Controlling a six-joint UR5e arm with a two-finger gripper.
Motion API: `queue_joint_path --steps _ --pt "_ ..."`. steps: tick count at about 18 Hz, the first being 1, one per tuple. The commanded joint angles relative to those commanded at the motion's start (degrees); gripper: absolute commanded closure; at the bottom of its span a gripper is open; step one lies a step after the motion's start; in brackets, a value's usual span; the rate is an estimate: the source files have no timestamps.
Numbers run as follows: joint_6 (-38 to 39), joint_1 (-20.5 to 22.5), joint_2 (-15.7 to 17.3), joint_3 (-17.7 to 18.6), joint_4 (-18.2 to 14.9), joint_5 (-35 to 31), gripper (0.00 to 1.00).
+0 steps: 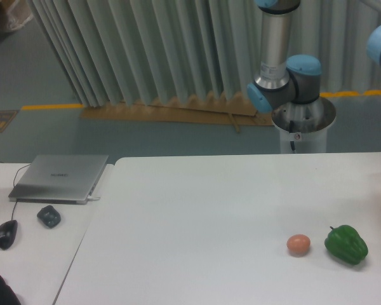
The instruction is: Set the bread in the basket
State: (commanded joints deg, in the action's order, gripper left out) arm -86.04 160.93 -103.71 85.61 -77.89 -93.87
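White desk (pixel 209 210) is carrying a green pepper (pixel 346 244) and a pinkish-brown ball (pixel 298 244) just beside it, both lying near the right edge. Neither the gripper nor the bread is showing, so its jaws cannot be judged; only arm joints (pixel 286 76) are standing behind the desk's far edge.
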Motion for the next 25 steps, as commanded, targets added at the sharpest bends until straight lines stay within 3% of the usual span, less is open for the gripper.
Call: queue_joint_path --steps 5,8,10,13,17,18,20,25 --pt "-0.27 0.44 -2.11 -0.36 6.6 0.17 0.86" --pt "-0.27 0.44 -3.6 -1.06 6.96 0.17 0.86" --pt "0.0 0.7 -4.4 -1.67 9.32 0.17 0.86" --pt "-0.09 0.53 -6.06 -2.03 10.21 -0.09 0.86" --pt "-0.09 0.62 -5.98 -2.03 10.3 -0.09 0.85" --pt "-0.18 0.62 -5.98 -2.03 10.3 -0.09 0.78" --pt "-0.27 0.62 -6.16 -2.11 10.48 -0.09 0.0" --pt "-2.19 0.62 -6.16 -1.94 10.57 -0.18 0.0"
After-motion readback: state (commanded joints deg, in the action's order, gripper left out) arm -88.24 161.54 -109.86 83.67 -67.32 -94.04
